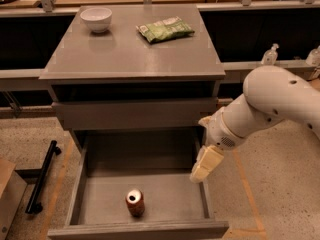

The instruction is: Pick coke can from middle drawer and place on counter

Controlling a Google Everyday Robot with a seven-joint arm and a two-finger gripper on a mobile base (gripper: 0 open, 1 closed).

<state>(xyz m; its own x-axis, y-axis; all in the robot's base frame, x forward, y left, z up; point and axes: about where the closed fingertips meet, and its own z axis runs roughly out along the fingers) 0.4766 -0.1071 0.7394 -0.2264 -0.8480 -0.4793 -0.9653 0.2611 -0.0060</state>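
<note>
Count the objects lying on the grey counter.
2: a white bowl back left on the counter, a green snack bag back, right of centre. The gripper hangs by the drawer, right side.

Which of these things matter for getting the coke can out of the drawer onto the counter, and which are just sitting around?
Job: coke can, standing in the open middle drawer; counter; gripper, above the drawer's right wall.
Lying about: white bowl and green snack bag on the counter.

One can [135, 203], bowl [96, 19], bag [165, 29], hand [198, 176] over drawer [170, 200]
</note>
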